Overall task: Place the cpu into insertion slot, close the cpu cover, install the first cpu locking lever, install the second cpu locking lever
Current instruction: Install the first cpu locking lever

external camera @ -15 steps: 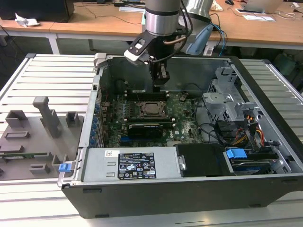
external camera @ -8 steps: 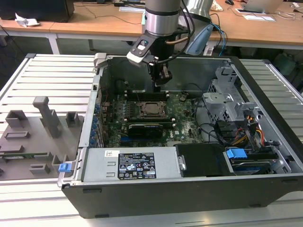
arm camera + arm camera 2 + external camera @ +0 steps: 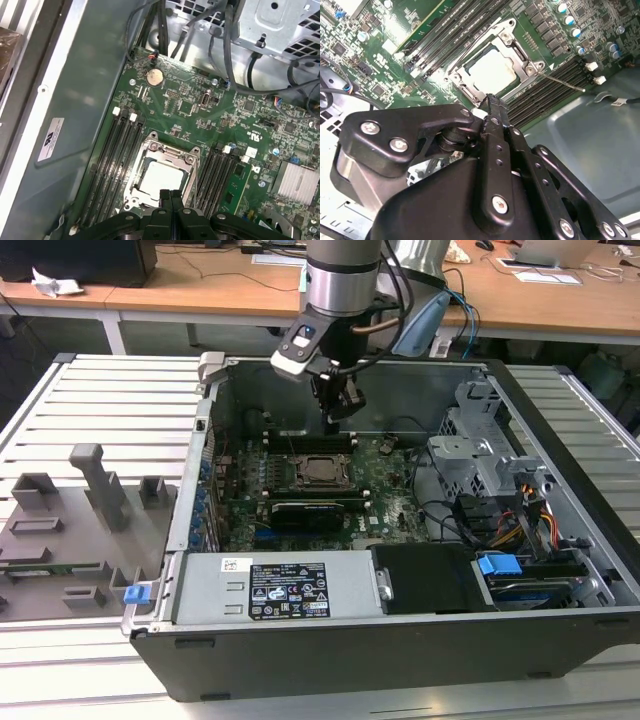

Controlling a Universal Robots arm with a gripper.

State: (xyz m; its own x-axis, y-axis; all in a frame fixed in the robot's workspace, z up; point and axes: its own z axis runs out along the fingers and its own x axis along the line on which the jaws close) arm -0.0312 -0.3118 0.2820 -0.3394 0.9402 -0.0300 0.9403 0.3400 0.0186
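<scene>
Your end effector (image 3: 335, 420) hangs inside the open computer case (image 3: 560, 440), fingers pressed together with nothing between them. In both wrist views the fingertips (image 3: 170, 197) (image 3: 493, 102) sit close over one edge of the insertion slot (image 3: 302, 472) on the green motherboard (image 3: 390, 500). You can see the cpu (image 3: 161, 177) lying flat in the slot, its silver face showing through the window of the cpu cover (image 3: 170, 151), which lies down over it. In the second wrist view a thin metal lever (image 3: 562, 82) juts from the socket's corner across the memory slots (image 3: 545, 97)
</scene>
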